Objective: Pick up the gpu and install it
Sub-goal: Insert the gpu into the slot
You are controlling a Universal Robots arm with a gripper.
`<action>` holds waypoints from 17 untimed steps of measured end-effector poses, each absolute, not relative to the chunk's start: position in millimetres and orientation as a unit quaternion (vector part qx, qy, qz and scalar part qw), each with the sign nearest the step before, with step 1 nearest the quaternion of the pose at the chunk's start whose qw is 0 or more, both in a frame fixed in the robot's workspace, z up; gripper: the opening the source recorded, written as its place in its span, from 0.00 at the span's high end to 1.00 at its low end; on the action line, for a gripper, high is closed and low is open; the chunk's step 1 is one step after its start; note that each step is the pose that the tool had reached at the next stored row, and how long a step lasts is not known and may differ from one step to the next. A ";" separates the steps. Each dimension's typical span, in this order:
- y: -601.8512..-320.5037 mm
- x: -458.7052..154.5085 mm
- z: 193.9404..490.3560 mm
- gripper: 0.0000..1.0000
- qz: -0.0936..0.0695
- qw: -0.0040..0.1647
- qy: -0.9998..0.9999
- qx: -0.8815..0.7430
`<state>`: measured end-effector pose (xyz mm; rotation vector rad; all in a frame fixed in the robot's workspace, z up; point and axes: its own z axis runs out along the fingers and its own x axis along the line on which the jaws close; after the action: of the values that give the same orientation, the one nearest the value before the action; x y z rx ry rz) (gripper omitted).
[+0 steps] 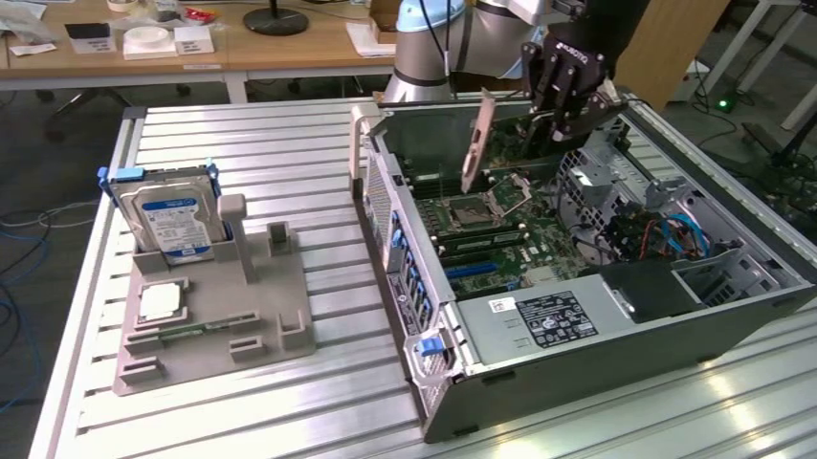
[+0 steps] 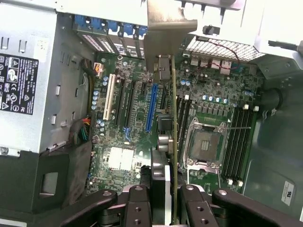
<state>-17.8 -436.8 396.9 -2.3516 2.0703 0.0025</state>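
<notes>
My gripper (image 1: 546,122) hangs over the open computer case (image 1: 422,316), shut on the gpu (image 1: 483,139). The card stands on edge above the motherboard (image 1: 511,249), with its silver end bracket toward the case's rear wall. In the wrist view the gpu (image 2: 173,118) shows edge-on as a thin green line with the bracket ahead of it, clamped between the two black fingers (image 2: 137,208). The gripper (image 2: 163,205) holds it above the board, close beside the long blue slot (image 2: 151,109) and apart from it. The card's dark face is mostly hidden.
The open processor socket (image 2: 206,142) and memory slots (image 2: 239,142) lie beside the card. A power supply (image 1: 549,317) fills the case's near corner, with a drive cage (image 1: 613,182) beyond. On the exterior view's left, a grey fixture (image 1: 217,316) holds a hard drive (image 1: 172,220) and a processor chip (image 1: 160,301).
</notes>
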 end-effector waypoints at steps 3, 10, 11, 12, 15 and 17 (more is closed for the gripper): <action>-436.8 -17.8 396.6 0.72 0.001 0.004 0.681 -0.732; -436.8 -17.8 396.4 0.72 0.001 0.004 0.689 -0.725; -436.8 -17.8 396.4 0.72 0.001 0.004 0.689 -0.725; -436.8 -17.8 396.4 0.72 0.001 0.004 0.689 -0.725; -436.8 -17.8 396.4 0.72 0.001 0.004 0.689 -0.725; -436.8 -17.8 396.4 0.72 0.001 0.004 0.689 -0.725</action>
<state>-17.8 -436.8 396.4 -2.2708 2.1587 0.0019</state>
